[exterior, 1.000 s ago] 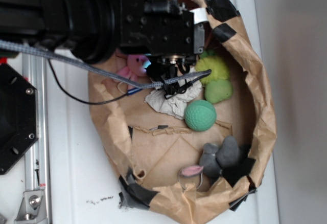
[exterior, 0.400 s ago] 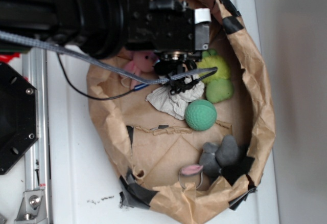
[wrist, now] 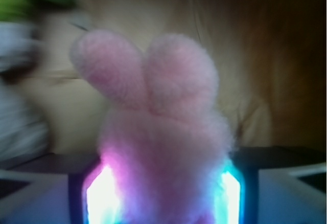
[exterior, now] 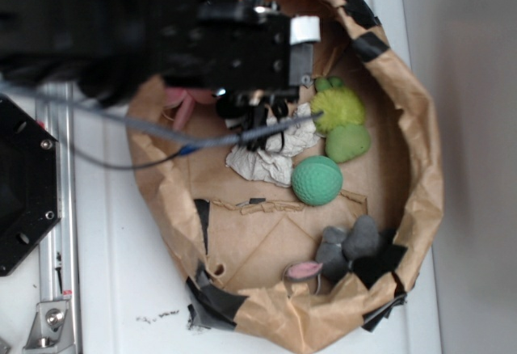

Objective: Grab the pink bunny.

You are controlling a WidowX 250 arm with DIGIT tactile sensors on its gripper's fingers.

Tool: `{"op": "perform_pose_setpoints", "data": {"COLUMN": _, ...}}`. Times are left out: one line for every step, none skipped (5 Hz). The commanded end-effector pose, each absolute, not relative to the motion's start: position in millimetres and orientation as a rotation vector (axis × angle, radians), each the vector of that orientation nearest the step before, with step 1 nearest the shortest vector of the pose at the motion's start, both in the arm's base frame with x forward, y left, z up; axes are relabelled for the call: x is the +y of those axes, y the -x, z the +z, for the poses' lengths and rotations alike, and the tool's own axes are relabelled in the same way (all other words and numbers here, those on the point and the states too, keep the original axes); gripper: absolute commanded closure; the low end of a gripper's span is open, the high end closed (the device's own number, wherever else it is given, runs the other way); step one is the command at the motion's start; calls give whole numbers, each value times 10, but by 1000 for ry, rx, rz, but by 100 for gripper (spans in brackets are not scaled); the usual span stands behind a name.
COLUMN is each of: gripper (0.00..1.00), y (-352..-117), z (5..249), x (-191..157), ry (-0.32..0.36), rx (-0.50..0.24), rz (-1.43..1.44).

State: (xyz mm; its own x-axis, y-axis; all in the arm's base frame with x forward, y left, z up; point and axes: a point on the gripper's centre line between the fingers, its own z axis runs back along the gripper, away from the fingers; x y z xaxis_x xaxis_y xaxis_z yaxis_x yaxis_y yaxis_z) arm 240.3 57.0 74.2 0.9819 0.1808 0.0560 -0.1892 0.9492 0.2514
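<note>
The pink bunny fills the wrist view, its two ears pointing up and its body squeezed between the two lit pads. My gripper is shut on it. In the exterior view only a bit of the pink bunny shows under the blurred black arm, at the upper left of the brown paper bag. The black fingers show just below the arm there.
Inside the bag lie a crumpled white paper wad, a green ball, two green plush pieces, and a grey plush with a pink ear. A black hexagonal base and a metal rail stand on the left.
The arm has shifted left and gone blurry. The pink bunny has moved left with it, away from the paper wad. The other toys have not moved.
</note>
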Motion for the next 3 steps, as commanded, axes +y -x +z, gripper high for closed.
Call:
{"op": "perform_pose_setpoints", "data": {"gripper": 100, "y": -2532, "z": 1607, "x": 217, "ry": -122, "rx": -199, "rz": 69}}
{"op": "perform_pose_setpoints", "data": {"gripper": 100, "y": -2565, "z": 1522, "x": 27, "ry": -187, "rx": -178, "rz": 131}}
{"op": "perform_pose_setpoints", "data": {"gripper": 100, "y": -2542, "z": 1441, "x": -11, "ry": -186, "rx": -140, "rz": 126}}
